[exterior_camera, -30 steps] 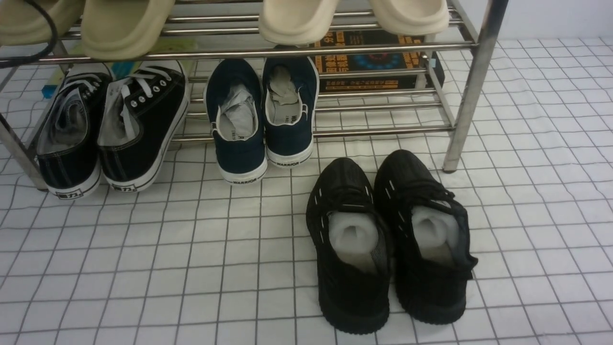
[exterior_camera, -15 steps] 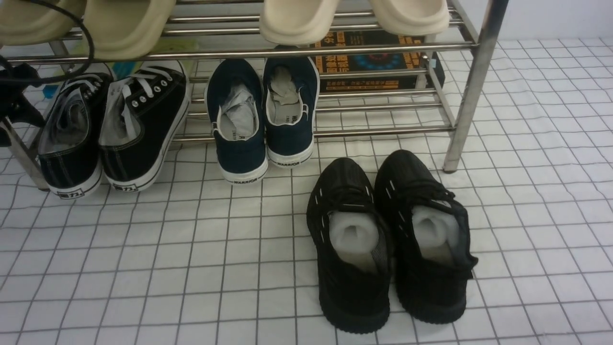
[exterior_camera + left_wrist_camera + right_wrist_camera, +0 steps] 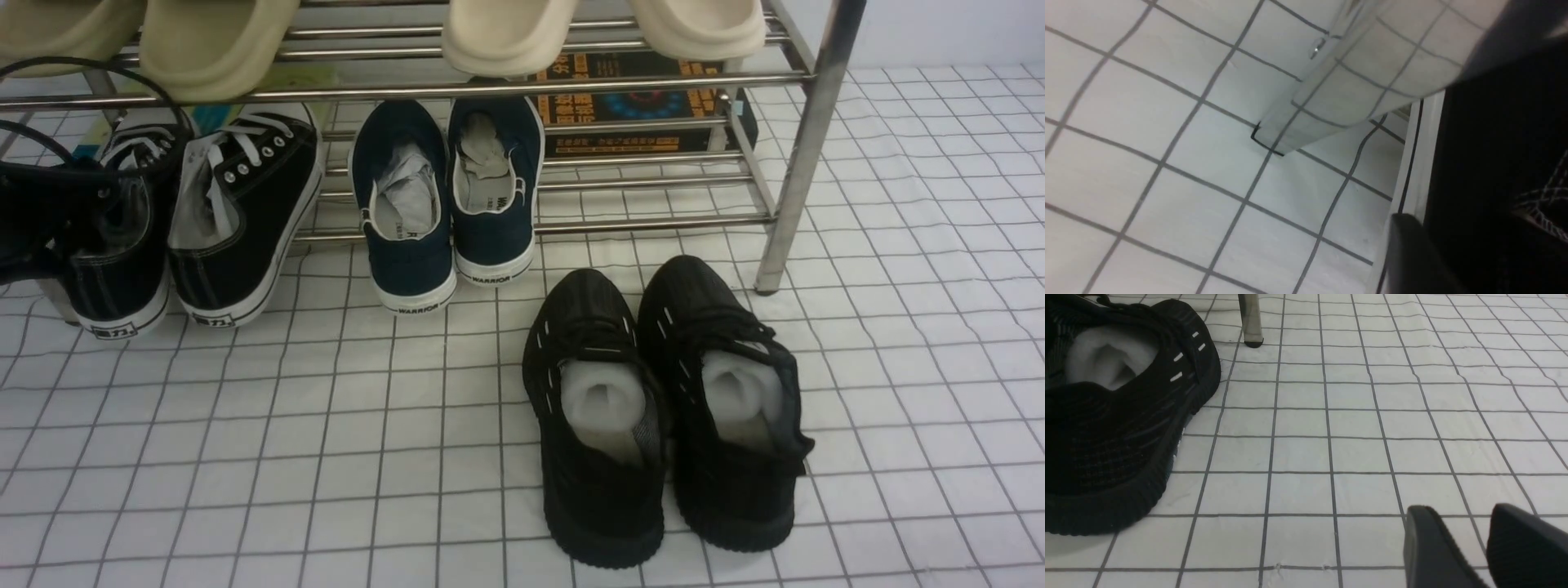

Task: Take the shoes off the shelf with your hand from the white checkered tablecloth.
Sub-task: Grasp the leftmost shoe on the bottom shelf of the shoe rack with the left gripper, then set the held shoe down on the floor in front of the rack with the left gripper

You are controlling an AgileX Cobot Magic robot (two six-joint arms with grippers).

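The shoes, black canvas lace-up sneakers, lean on the lowest tier of the shelf (image 3: pixel 571 224) at the far left, heels on the white checkered tablecloth (image 3: pixel 326 425). The right one (image 3: pixel 245 220) stands free. My left gripper (image 3: pixel 57 216) covers the outer side of the left one (image 3: pixel 122 269). In the left wrist view one finger (image 3: pixel 1412 253) lies against that shoe's white sole (image 3: pixel 1423 163), beside its black canvas (image 3: pixel 1486 143); the other finger is lost in the dark. My right gripper (image 3: pixel 1457 514) is open a little and empty, low over the cloth, and does not show in the front view.
Navy WARRIOR slip-ons (image 3: pixel 445 204) stand mid-shelf. All-black knit sneakers (image 3: pixel 661 408) sit on the cloth in front and also show in the right wrist view (image 3: pixel 1118 416). Beige slippers (image 3: pixel 506 33) rest on the upper tier. A chrome leg (image 3: pixel 800 155) stands right, another (image 3: pixel 1355 81) beside my left gripper.
My left gripper has come in from the left edge and moved right and down onto the left canvas sneaker, its cable trailing. Everything else is as before.
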